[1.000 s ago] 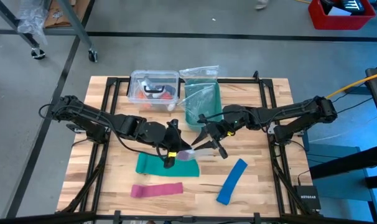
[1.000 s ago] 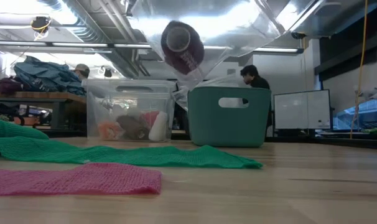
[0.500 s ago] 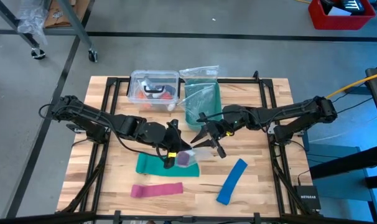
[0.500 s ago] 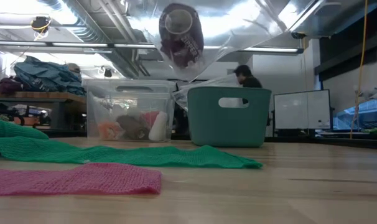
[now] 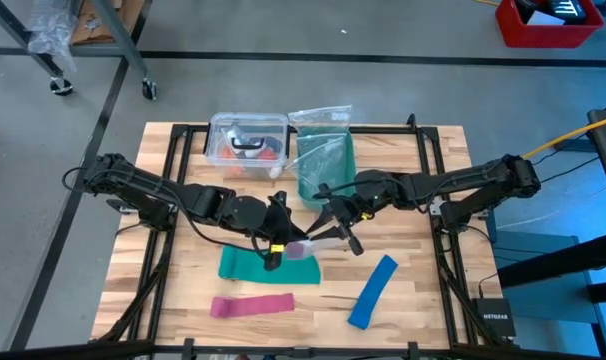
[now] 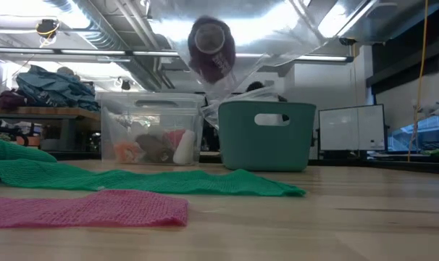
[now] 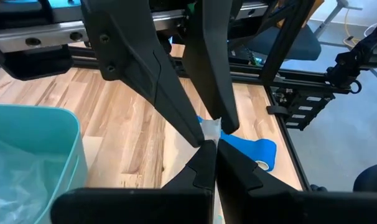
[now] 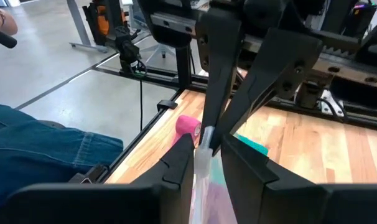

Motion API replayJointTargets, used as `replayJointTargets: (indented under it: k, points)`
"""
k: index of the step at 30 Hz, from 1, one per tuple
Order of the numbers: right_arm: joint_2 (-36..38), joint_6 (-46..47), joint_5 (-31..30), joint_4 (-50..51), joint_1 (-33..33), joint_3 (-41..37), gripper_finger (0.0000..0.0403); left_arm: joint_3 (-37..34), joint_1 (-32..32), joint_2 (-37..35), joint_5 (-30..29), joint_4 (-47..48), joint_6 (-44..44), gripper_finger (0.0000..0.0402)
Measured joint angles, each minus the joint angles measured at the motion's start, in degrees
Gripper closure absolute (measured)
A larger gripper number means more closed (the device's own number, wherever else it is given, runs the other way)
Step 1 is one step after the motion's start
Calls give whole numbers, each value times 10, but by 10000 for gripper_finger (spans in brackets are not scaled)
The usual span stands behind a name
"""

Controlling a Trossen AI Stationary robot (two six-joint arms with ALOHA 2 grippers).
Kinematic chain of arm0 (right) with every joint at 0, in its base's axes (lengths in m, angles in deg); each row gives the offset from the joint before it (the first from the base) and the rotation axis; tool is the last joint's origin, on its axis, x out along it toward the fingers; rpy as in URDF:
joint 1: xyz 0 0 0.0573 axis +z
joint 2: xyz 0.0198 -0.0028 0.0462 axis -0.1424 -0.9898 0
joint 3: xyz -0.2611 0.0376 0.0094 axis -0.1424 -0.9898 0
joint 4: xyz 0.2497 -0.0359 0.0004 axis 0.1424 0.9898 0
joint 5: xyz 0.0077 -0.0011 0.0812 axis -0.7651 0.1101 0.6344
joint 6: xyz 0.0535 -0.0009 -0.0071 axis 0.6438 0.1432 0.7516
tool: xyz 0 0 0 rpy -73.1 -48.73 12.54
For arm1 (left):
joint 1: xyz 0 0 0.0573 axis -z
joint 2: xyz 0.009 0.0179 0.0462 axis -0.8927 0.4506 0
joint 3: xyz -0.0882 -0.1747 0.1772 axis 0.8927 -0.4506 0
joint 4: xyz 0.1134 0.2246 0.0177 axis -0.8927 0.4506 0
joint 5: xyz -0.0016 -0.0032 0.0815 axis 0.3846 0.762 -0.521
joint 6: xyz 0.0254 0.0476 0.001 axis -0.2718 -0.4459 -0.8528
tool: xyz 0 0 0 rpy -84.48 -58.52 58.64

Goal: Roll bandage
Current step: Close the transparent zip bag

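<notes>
You held a clear bag (image 6: 263, 43) with the rolled bandage (image 6: 211, 49) inside (both jaws pinching its edge); next, I judge, bin it.

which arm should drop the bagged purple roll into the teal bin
Right, probably. Both pinch the clear bag holding the bandage roll, but the right gripper hangs nearer the teal bin; the left gripper is farther off, over the green cloth.

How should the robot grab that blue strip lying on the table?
Pinch one end of the blue strip, coming straight down. It lies flat and slanted on the table, so close across its narrow width.
</notes>
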Motion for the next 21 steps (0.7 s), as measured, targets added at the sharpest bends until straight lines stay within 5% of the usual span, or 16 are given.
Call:
replayJointTargets:
  k: [16, 21]
  points:
    - [0, 0, 1, 20, 0, 0, 384, 0, 0, 0, 0, -1, 0, 401]
    - [0, 0, 4, 22, 0, 0, 372, 0, 0, 0, 0, -1, 0, 401]
